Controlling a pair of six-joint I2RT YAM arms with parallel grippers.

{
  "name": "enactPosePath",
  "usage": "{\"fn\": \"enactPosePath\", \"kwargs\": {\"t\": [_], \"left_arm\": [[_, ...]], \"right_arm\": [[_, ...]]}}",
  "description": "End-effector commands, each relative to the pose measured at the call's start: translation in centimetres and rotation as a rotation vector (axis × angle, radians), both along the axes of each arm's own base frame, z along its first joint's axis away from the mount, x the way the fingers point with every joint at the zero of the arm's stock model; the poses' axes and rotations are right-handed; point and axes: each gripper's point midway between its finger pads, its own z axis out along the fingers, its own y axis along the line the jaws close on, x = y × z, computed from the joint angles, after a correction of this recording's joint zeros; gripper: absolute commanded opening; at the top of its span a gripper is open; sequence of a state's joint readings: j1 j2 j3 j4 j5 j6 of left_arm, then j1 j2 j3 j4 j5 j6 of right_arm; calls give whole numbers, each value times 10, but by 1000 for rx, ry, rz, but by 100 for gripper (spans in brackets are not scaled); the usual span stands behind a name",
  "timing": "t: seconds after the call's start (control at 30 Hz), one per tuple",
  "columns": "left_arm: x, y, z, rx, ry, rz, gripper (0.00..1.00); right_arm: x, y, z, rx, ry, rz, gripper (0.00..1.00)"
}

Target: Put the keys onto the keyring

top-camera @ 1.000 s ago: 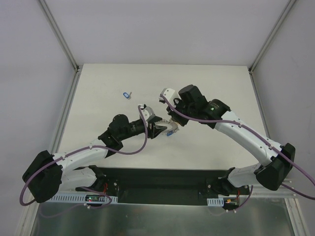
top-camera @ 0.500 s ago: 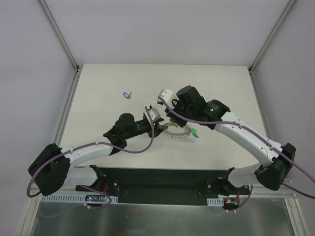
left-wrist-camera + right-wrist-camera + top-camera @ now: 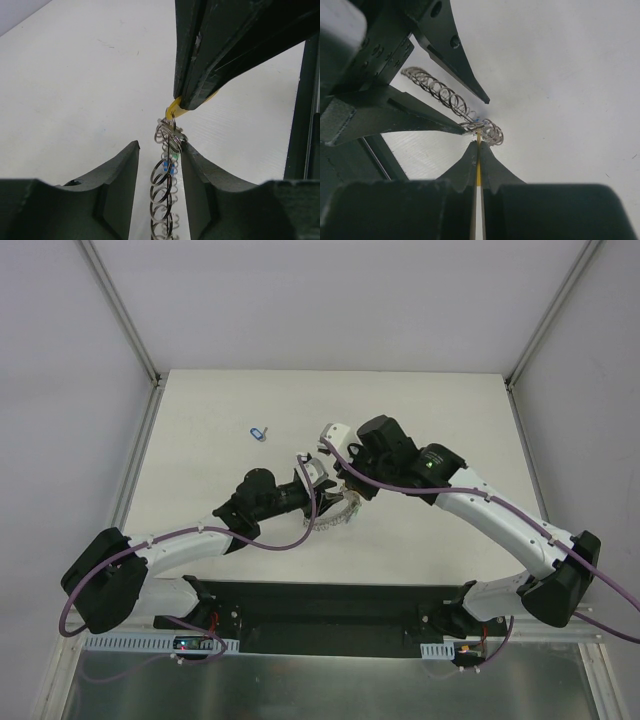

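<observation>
The yellow key (image 3: pixel 173 107) pinched in the right gripper (image 3: pixel 478 145) could be twisted loose if the keyring (image 3: pixel 162 190), loosely straddled by the half-open left gripper (image 3: pixel 160 146), is shoved sideways.

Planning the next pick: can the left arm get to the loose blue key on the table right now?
Probably yes: bare table lies between the left claw and the blue key. But the claw straddles the keyring, so it must back off first.
</observation>
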State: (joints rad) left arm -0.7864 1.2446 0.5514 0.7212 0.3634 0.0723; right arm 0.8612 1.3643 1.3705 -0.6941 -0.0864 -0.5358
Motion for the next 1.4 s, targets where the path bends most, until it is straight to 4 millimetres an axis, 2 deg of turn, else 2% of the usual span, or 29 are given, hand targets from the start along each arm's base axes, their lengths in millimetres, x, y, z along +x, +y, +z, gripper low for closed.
{"fn": "enactPosePath", "kwargs": {"t": [0.0,0.5,0.73,0.83,0.87,1.37], "left_arm": [[1,-9,31,-62,-85,-33,37],[13,-5,37,-105,-63,55,31],[11,-5,38,-108,-67,45,17],[8,-5,36,-105,-66,33,1],[7,-5,37,-107,-69,30,0],[-5,16,48,-120,-103,58,0]], "right_arm": [[2,9,33,81,-59,2,1],[-5,14,33,88,-46,15,1],[-5,13,32,82,-45,16,1],[-4,12,31,73,-50,12,1],[-4,11,29,66,-51,10,1],[24,-46,2,-34,-54,-150,1]]}}
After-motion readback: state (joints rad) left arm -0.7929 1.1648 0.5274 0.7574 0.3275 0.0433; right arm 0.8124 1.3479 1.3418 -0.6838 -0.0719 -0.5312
